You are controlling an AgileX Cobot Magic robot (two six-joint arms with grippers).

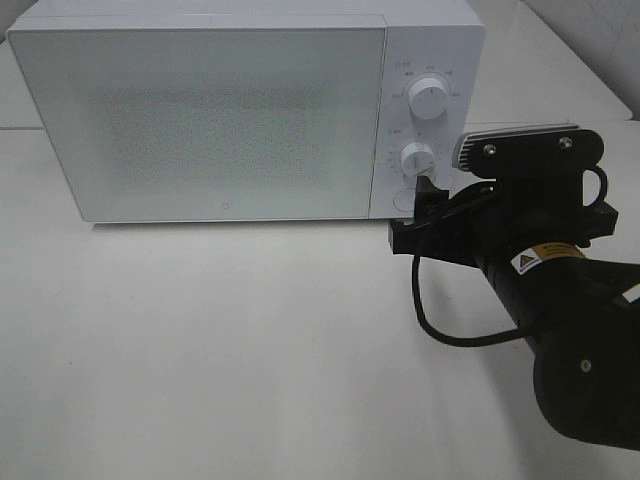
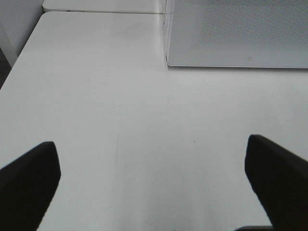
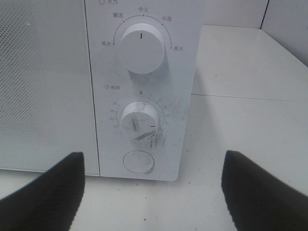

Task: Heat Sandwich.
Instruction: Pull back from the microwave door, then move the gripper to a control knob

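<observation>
The white microwave point(image 1: 200, 120) stands at the back of the table with its door closed. The sandwich is hidden or out of view. My right gripper point(image 1: 428, 195) is open and empty, just in front of the microwave's control panel, level with the timer knob point(image 1: 417, 158) and the round door button point(image 3: 138, 161). In the right wrist view the gripper point(image 3: 154, 192) faces the timer knob point(image 3: 139, 120) and touches nothing. The power knob point(image 3: 141, 48) is above it. My left gripper point(image 2: 154, 187) is open and empty above the bare table, left of the microwave's front corner point(image 2: 168, 62).
The white table point(image 1: 220, 340) stretches in front of the microwave. A black cable point(image 1: 440, 325) loops off the right arm point(image 1: 570, 330). A second white table surface point(image 3: 240, 57) lies to the right of the microwave. The table's left edge point(image 2: 19, 57) shows in the left wrist view.
</observation>
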